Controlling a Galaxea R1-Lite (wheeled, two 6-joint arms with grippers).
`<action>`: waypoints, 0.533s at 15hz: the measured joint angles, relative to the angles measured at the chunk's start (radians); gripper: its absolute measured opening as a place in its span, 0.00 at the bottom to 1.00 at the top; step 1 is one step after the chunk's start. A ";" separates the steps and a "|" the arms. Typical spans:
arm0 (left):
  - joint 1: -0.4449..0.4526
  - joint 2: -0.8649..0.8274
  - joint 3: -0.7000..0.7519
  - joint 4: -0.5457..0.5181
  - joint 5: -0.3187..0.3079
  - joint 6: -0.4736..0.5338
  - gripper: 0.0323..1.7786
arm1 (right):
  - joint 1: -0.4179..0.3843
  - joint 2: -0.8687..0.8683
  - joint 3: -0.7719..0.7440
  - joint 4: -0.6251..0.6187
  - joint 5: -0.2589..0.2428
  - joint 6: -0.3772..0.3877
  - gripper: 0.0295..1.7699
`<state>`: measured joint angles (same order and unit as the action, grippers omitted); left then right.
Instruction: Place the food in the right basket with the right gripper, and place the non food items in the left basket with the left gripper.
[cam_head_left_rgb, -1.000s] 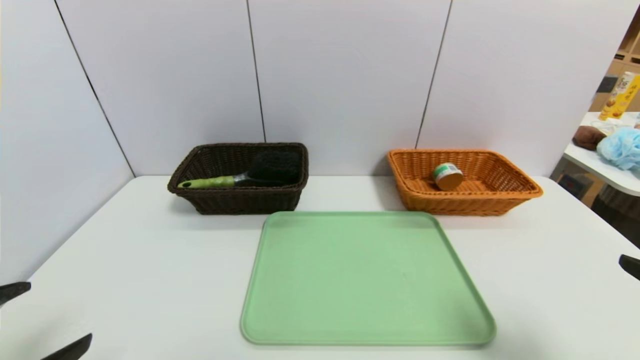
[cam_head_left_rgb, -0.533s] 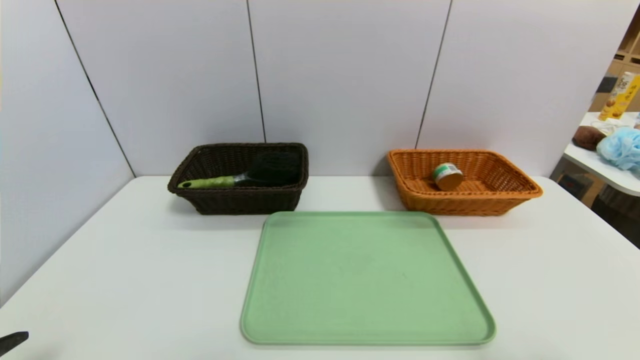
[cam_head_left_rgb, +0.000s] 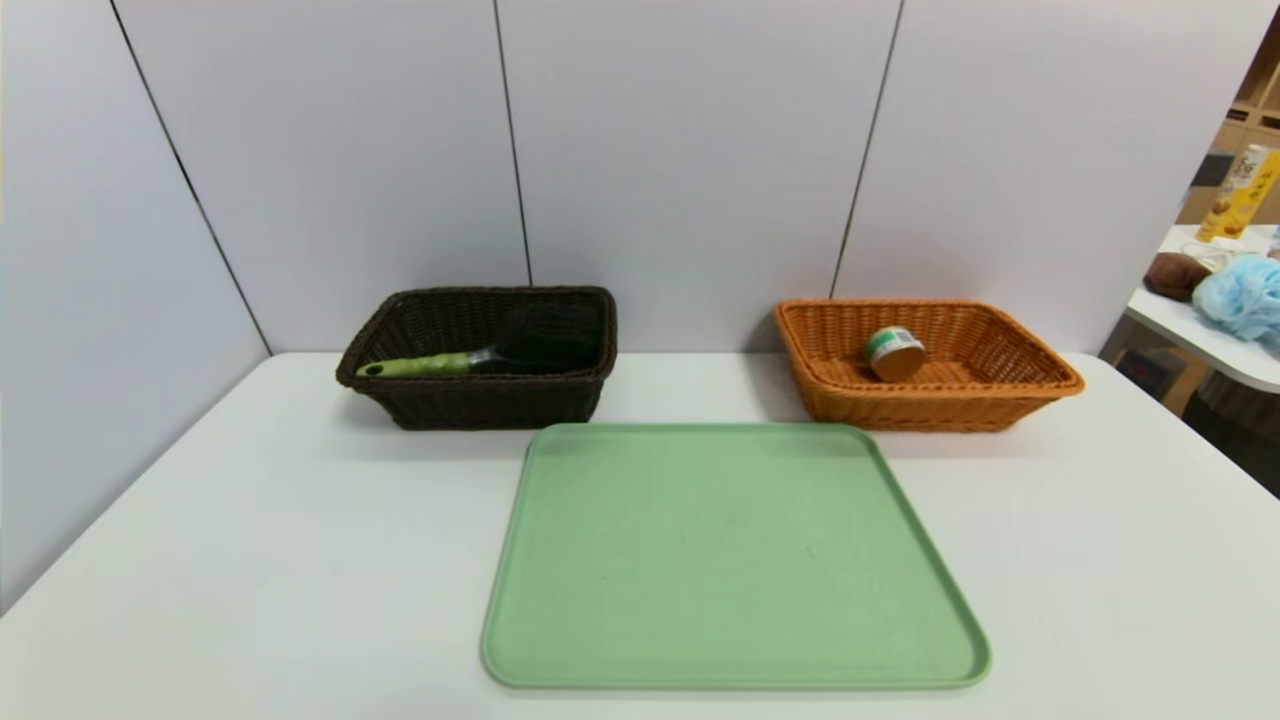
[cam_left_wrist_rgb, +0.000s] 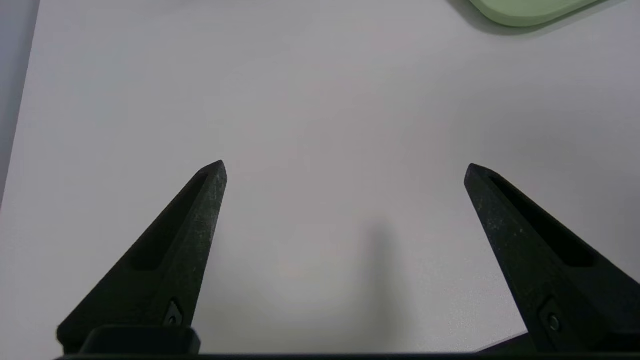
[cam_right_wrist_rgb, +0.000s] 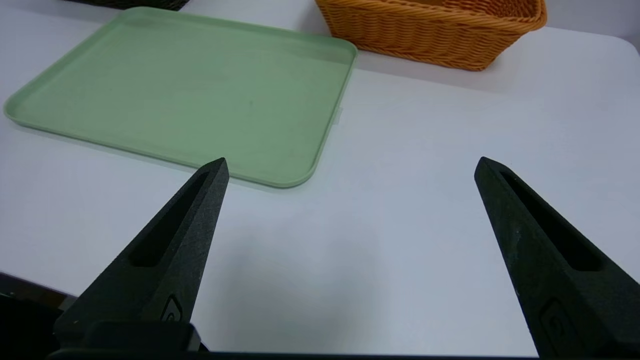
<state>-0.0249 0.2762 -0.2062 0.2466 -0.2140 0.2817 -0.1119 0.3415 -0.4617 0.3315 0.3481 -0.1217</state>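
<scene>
White and smooth, the surface (cam_head_left_rgb: 250, 520) runs back to pale wall panels (cam_head_left_rgb: 690, 150) split by thin dark seams, with another pale panel closing off the left side. Beyond the right edge, the room shows a second white table (cam_head_left_rgb: 1215, 340) carrying a light-blue mesh bath puff (cam_head_left_rgb: 1245, 297), a brown item (cam_head_left_rgb: 1175, 275) I cannot identify and a yellow-and-white package (cam_head_left_rgb: 1240, 195) standing at a slant, with wooden shelving behind.

A light-green rectangular tray (cam_head_left_rgb: 735, 555) lies flat in the middle of the surface. Behind it, toward the left, sits the dark brown wicker basket (cam_head_left_rgb: 490, 405), holding the hand brush (cam_head_left_rgb: 420, 366), its green handle toward the basket's left end and its dark head toward the right. Toward the right sits the orange wicker basket (cam_head_left_rgb: 930, 410), with the small tin can (cam_head_left_rgb: 895, 353) tipped over inside, its green-and-white label showing.

The left claw (cam_left_wrist_rgb: 345, 172) is spread wide above the surface near the tray, gripping nothing. The right claw (cam_right_wrist_rgb: 352, 167), also wide apart and holding nothing, hangs over the surface on the right, near the tray's corner.

Compared with a second earlier, both claws have left the head view, where their dark tips showed at the sides; baskets, tray, brush and can have stayed put.
</scene>
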 joint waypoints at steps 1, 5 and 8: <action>0.000 -0.026 0.022 0.000 0.000 -0.004 0.95 | 0.001 -0.020 0.024 -0.007 -0.003 0.001 0.96; 0.002 -0.096 0.063 -0.061 0.000 0.000 0.95 | 0.001 -0.056 0.079 -0.103 0.000 0.001 0.96; 0.012 -0.125 0.107 -0.144 -0.004 -0.009 0.95 | 0.000 -0.062 0.100 -0.116 -0.008 0.001 0.96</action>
<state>-0.0128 0.1511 -0.0996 0.1028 -0.2179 0.2732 -0.1115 0.2794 -0.3617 0.2155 0.3400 -0.1211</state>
